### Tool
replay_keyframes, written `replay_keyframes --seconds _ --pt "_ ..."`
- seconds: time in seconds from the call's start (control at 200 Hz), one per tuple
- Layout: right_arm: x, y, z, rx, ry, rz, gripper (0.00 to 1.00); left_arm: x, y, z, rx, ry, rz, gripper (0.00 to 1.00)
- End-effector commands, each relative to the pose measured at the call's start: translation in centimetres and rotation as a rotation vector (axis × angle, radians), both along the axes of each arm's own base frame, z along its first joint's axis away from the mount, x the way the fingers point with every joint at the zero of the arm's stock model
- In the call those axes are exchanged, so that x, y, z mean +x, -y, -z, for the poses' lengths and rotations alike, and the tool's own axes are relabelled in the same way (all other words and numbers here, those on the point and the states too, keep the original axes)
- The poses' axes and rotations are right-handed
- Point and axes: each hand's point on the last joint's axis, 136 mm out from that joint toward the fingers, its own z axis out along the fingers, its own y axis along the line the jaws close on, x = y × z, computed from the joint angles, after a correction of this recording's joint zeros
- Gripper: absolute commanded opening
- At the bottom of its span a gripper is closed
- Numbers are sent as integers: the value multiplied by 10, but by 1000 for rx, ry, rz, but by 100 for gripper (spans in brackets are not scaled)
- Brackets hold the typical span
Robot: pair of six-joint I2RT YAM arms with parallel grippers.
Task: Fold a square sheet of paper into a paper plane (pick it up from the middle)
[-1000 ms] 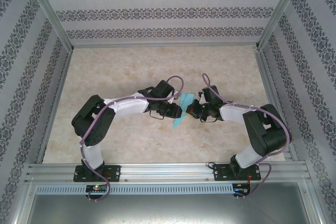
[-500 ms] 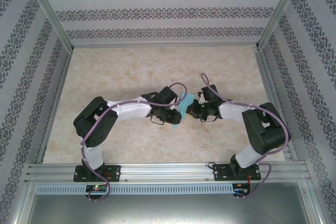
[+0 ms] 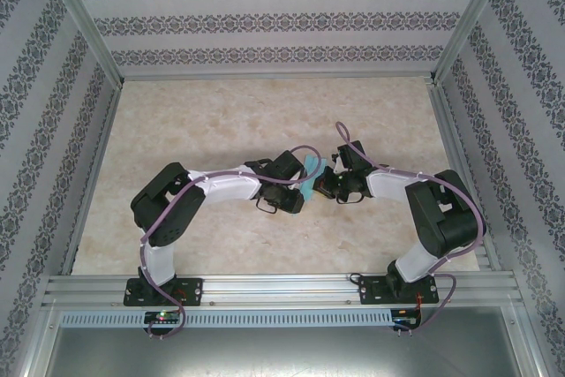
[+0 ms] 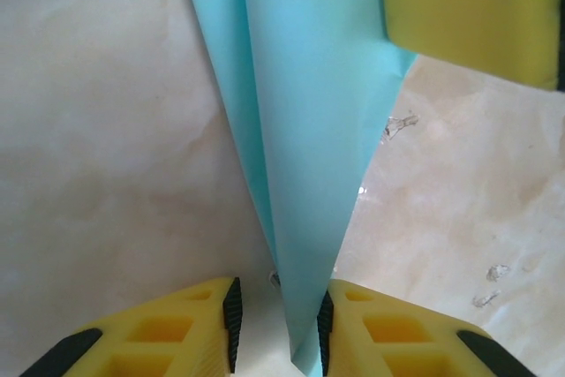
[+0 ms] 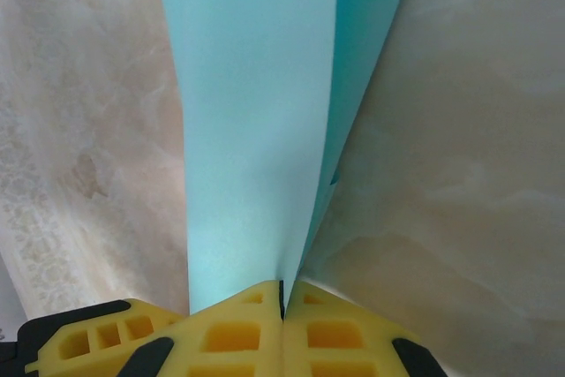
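1. The folded paper (image 3: 311,166) is held over the middle of the table (image 3: 221,112), between the two grippers. The right gripper (image 5: 282,293) has its fingers pressed together on one end of it, pinching the layers. If that pinch catches only the very edge, a small tug could slide the paper out.
2. The left gripper (image 4: 275,328) has its fingers spread. The narrow tip of the paper sits between them and lies against one pad. If they close while the tip is off-centre, I judge it may be pushed sideways and crumple instead of creasing cleanly.
3. In the left wrist view the layers stand slightly apart along the crease. Closing on them out of line would set a crooked fold, and the plane would come out lopsided.
4. The grippers are very near each other, and a yellow finger (image 4: 477,15) of the right one shows close by in the left wrist view. A careless move could knock them together, or tear the thin paper by pulling it opposite ways.
5. If the right gripper lets go before the left one has hold, the paper would drop to the table and probably spring partly open.
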Motion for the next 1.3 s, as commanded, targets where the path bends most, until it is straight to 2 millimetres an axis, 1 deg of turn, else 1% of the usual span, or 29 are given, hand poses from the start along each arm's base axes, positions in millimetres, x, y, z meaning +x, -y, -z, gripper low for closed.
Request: replay_keyframes --seconds 0.0,0.25,0.345,0.42,0.475,0.6,0.739,0.919,1.129,1.294 --pt "9 5 -1 -30 22 0 0 -13 -8 17 108 -6 56 30" --pt "11 3 -4 -26 29 -6 0 -19 -12 26 207 28 111 25" --pt "12 3 -4 -24 30 -12 0 -21 -15 30 246 40 130 23" --pt "15 2 -6 -26 36 -17 0 -23 -18 32 278 56 146 20" --pt "17 1 -7 -26 42 -23 0 -24 -20 34 299 64 160 19" --pt "20 0 -9 -23 50 -31 0 -23 -26 35 340 90 177 18" --pt "25 -2 -9 -21 59 -41 0 -22 -28 34 356 110 195 17" --pt "26 1 -4 -40 52 -46 0 -19 -30 32 372 127 211 16" --pt "22 11 3 -97 28 -53 0 -17 -32 32 389 144 221 16" --pt "18 14 8 -114 10 -52 0 -16 -34 33 410 150 232 16"
